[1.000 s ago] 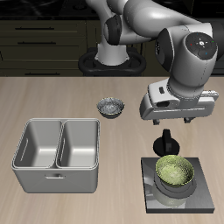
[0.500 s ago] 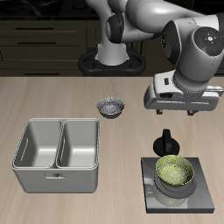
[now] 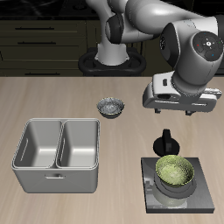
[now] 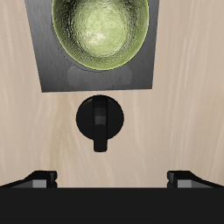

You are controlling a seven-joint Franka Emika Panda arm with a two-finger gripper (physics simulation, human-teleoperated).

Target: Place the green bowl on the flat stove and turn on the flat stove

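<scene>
The green bowl (image 3: 175, 172) (image 4: 98, 31) sits upright on the flat stove (image 3: 203, 198) (image 4: 52, 75), near the plate's middle. The stove's black round knob (image 3: 164, 142) (image 4: 102, 121) lies on the table just behind the plate's back edge. My gripper (image 3: 179, 112) (image 4: 112, 179) hangs in the air above and behind the knob, clear of it and of the bowl. It is open, fingers wide apart with nothing between them.
A grey double-basin metal tray (image 3: 57, 154) stands on the other side of the table, near the front edge. A small grey-white patterned bowl (image 3: 111, 108) rests farther back, between the tray and my arm.
My gripper has risen away from the knob and stove, most of it in the first half second. The bowl stays where it was on the plate.
</scene>
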